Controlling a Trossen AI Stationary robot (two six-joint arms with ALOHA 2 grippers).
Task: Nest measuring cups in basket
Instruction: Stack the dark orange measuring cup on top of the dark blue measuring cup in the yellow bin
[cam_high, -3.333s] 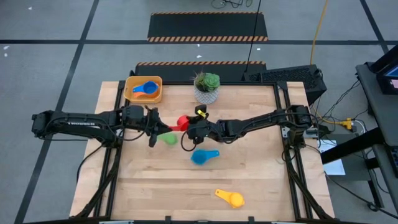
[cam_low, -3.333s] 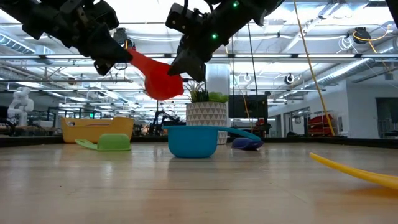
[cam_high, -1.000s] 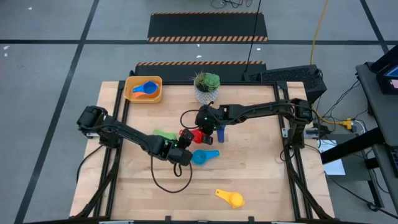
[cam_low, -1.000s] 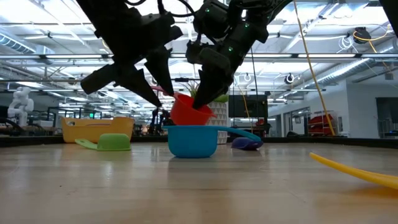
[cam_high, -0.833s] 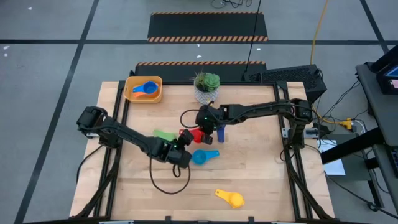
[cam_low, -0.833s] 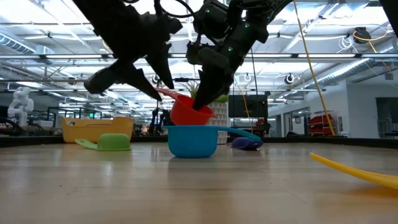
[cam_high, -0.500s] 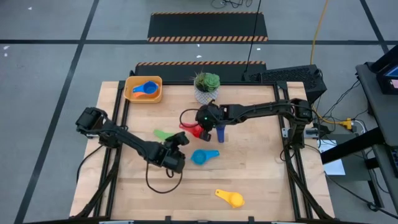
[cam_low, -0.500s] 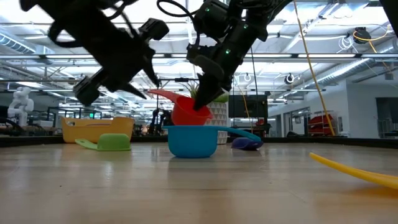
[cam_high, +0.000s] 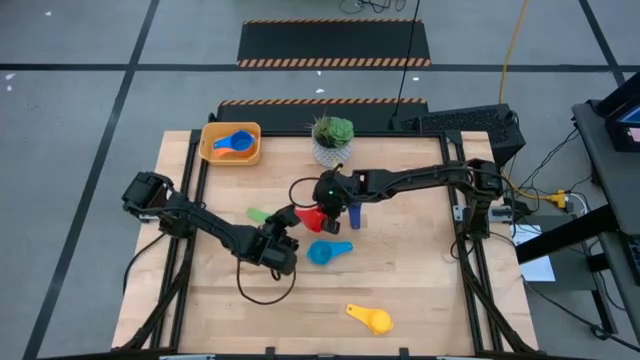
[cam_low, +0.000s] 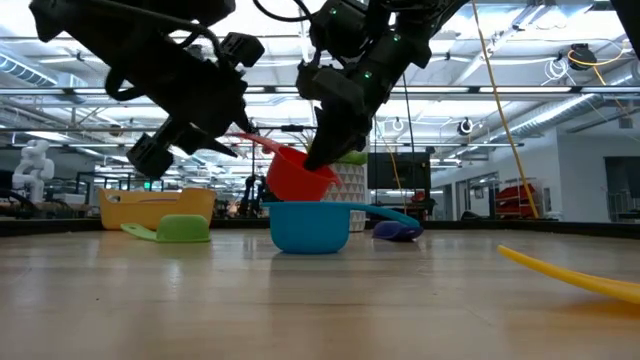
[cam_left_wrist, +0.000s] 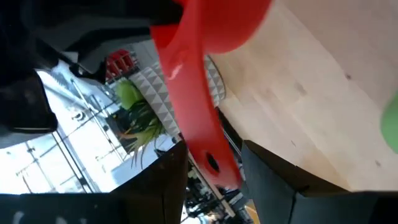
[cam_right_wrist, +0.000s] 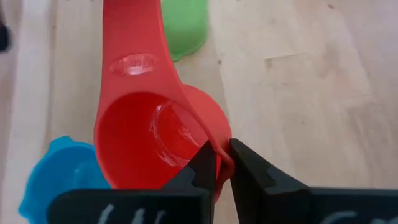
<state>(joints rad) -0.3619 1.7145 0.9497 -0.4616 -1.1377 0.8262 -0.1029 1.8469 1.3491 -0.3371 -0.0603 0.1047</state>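
High view: on the table the yellow-orange basket sits at the far left corner with a light blue cup inside. At mid-table the right gripper has its jaws clamped on the rim of the red cup, held tilted above another light blue cup. The left gripper, jaws apart, sits just beside the red handle, near a green cup.

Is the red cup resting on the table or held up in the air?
In the air: the right gripper pinches the red cup by its rim.
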